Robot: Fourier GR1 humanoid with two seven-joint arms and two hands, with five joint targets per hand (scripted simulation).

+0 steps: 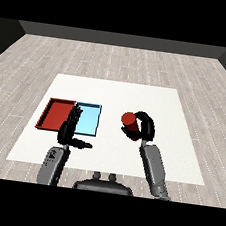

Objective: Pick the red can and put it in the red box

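One right hand [144, 128] was already curled round the red can [128, 120] at its side (looked light, rigid, probably slick), with the red tray [56, 112] well apart.

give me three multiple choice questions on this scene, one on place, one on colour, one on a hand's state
1. Where is the red can?
A. in the red tray
B. in the right robot hand
C. in the blue tray

2. Which tray lies furthest left in the view?
A. red tray
B. blue tray
C. a green tray

3. The left robot hand is:
A. curled round the can
B. open, holding nothing
C. out of view

Answers: 1 B, fingers curl round the can right of the trays; 2 A, red sits left of blue; 3 B, its fingers are straight.
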